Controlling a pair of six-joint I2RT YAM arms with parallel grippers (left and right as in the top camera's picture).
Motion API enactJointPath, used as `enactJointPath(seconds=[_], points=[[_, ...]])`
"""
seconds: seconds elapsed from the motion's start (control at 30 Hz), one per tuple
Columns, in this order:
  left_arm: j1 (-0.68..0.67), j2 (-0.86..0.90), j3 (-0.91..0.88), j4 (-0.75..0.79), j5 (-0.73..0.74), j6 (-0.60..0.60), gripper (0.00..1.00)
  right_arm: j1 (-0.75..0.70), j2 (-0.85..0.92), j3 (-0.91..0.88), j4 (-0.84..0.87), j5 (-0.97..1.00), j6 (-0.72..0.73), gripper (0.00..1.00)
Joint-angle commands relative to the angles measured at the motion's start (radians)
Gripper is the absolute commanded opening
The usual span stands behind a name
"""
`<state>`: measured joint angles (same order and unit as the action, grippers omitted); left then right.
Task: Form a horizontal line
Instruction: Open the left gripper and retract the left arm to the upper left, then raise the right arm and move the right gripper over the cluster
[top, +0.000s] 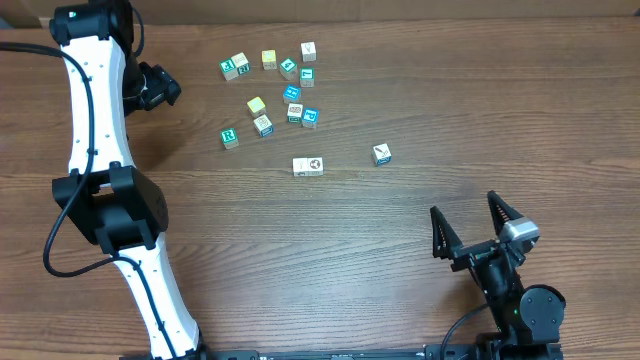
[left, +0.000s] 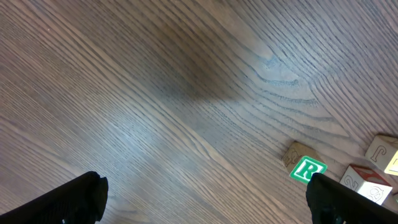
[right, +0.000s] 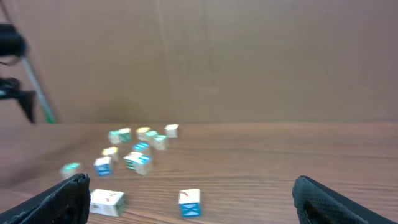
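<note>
Wood-grain table (top: 400, 280): the horizontal line (top: 308, 166), apparently two touching white-faced cubes, lies near centre, apart from the scattered cubes (top: 262, 124). Left gripper (left: 205, 191) and right gripper (top: 464, 206) are both spread wide and empty.

The only sign that could be read surely was a letter R on the green face of a small cube (left: 308, 169), seen in the left wrist view. The pale cubes (left: 367, 185) just beside it carried thin curved outline marks, perhaps a letter or a number, but not clear. The horizontal line (top: 308, 166) of white cubes showed dark marks too small to read.
</note>
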<state>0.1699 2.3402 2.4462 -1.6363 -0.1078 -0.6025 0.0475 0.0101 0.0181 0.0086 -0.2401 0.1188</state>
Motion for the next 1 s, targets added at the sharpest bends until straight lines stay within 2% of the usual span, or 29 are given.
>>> enactJointPath(seconds=[0.0, 0.13, 0.23, 0.43, 0.47, 0.57, 0.73, 0.83, 0.97], points=[[-0.007, -0.006, -0.003, 0.0, 0.008, -0.003, 1.0, -0.002, -0.007, 0.066, -0.032, -0.058, 0.095, 1.0], [-0.007, -0.006, -0.003, 0.0, 0.008, -0.003, 1.0, -0.004, 0.024, 0.29, -0.175, -0.062, 0.09, 1.0], [-0.007, -0.006, -0.003, 0.0, 0.008, -0.003, 1.0, -0.004, 0.146, 0.517, -0.284, -0.046, 0.066, 1.0], [-0.007, -0.006, -0.003, 0.0, 0.008, -0.003, 1.0, -0.004, 0.587, 1.082, -0.635, -0.054, 0.029, 1.0], [-0.007, -0.006, -0.003, 0.0, 0.008, -0.003, 1.0, -0.004, 0.721, 1.257, -0.749, -0.054, 0.021, 1.0], [-0.007, -0.006, -0.003, 0.0, 0.008, -0.003, 1.0, -0.004, 0.911, 1.513, -0.931, -0.053, -0.024, 1.0], [-0.007, -0.006, -0.003, 0.0, 0.008, -0.003, 1.0, -0.004, 1.379, 2.136, -1.362, -0.053, -0.042, 1.0], [-0.007, -0.006, -0.003, 0.0, 0.008, -0.003, 1.0, -0.004, 1.571, 2.347, -1.511, -0.053, -0.042, 1.0], [-0.007, -0.006, -0.003, 0.0, 0.008, -0.003, 1.0, -0.004, 1.738, 2.393, -1.581, -0.053, -0.042, 1.0]])
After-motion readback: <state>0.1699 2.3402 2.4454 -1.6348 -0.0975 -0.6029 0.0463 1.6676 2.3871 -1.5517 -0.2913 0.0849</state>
